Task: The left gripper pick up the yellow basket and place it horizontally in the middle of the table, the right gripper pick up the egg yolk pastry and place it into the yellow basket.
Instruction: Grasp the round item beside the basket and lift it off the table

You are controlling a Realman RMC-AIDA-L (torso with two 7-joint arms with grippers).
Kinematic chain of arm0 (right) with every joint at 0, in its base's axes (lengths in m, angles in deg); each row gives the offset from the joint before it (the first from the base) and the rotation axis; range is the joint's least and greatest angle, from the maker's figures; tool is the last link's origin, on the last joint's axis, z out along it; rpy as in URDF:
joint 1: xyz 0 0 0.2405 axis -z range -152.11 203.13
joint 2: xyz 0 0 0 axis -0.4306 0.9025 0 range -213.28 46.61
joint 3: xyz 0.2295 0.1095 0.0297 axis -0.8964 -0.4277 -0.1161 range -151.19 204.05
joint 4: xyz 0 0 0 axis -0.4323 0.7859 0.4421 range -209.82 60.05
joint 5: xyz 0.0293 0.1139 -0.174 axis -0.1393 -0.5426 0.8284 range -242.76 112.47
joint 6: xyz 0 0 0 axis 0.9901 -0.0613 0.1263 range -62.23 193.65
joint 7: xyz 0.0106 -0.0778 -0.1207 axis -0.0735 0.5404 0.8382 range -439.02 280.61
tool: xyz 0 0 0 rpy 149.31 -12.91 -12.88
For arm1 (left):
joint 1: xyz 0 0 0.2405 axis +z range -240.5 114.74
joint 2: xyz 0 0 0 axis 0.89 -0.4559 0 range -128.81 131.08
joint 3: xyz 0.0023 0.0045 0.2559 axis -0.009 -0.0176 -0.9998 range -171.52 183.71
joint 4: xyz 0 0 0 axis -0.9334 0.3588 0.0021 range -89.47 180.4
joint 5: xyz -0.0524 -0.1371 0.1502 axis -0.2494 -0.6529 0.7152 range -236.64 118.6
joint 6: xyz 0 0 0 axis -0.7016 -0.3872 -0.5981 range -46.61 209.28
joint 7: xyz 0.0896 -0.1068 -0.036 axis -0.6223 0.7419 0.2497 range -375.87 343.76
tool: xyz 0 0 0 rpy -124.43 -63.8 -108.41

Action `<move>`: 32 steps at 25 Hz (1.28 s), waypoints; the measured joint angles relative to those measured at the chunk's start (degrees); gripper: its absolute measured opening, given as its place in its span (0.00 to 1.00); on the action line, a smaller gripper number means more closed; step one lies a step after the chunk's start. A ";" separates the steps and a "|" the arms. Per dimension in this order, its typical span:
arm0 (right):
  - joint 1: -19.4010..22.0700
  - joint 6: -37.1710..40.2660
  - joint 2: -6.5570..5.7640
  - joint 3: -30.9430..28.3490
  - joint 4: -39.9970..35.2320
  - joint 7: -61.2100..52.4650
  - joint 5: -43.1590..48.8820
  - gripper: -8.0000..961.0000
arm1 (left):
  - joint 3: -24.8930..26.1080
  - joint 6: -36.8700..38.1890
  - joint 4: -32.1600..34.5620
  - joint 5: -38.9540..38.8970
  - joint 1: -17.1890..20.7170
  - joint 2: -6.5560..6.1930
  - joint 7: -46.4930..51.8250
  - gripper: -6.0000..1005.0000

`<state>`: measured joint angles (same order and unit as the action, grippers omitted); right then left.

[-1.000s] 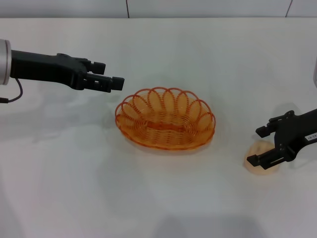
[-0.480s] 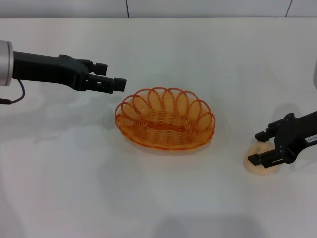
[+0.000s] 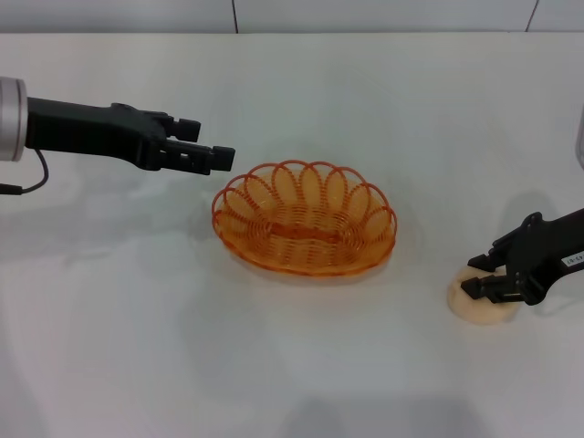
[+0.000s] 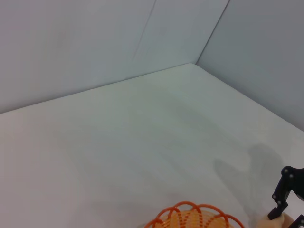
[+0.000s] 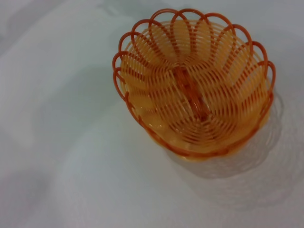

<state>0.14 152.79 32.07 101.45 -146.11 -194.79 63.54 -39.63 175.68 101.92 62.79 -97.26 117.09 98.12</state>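
The yellow basket (image 3: 304,217) stands upright on the white table (image 3: 274,365), near its middle; it also shows in the right wrist view (image 5: 194,85) and its rim shows in the left wrist view (image 4: 194,216). My left gripper (image 3: 203,139) is open and empty, hovering just up and left of the basket's rim. The egg yolk pastry (image 3: 482,308) lies on the table to the right of the basket. My right gripper (image 3: 476,275) is low over it with its fingers closing around its top. The left wrist view shows that gripper (image 4: 284,197) far off.
A grey wall (image 4: 95,38) borders the table's far edge. Bare white table lies between the basket and the pastry and in front of both.
My right gripper's fingers have drawn together on the pastry and lowered slightly. My left gripper has drifted a little to the right, staying above the basket's left rim.
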 joint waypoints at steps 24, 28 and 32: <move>-0.24 -0.09 -0.07 -0.22 0.39 -0.37 0.08 0.17 | -0.07 -0.10 -0.03 -0.23 -0.07 0.06 -0.17 0.88; -0.30 0.04 -0.09 -0.36 0.34 -0.39 0.07 0.13 | -0.07 -0.13 0.01 -0.31 -0.07 0.06 -0.18 0.88; -0.44 0.29 -0.09 -0.32 0.21 -0.42 0.07 0.09 | -0.07 -0.18 0.13 -0.40 -0.07 0.06 -0.15 0.88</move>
<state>-0.30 153.09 31.98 101.13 -145.91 -195.20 63.61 -39.70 175.50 102.05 62.39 -97.33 117.15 97.97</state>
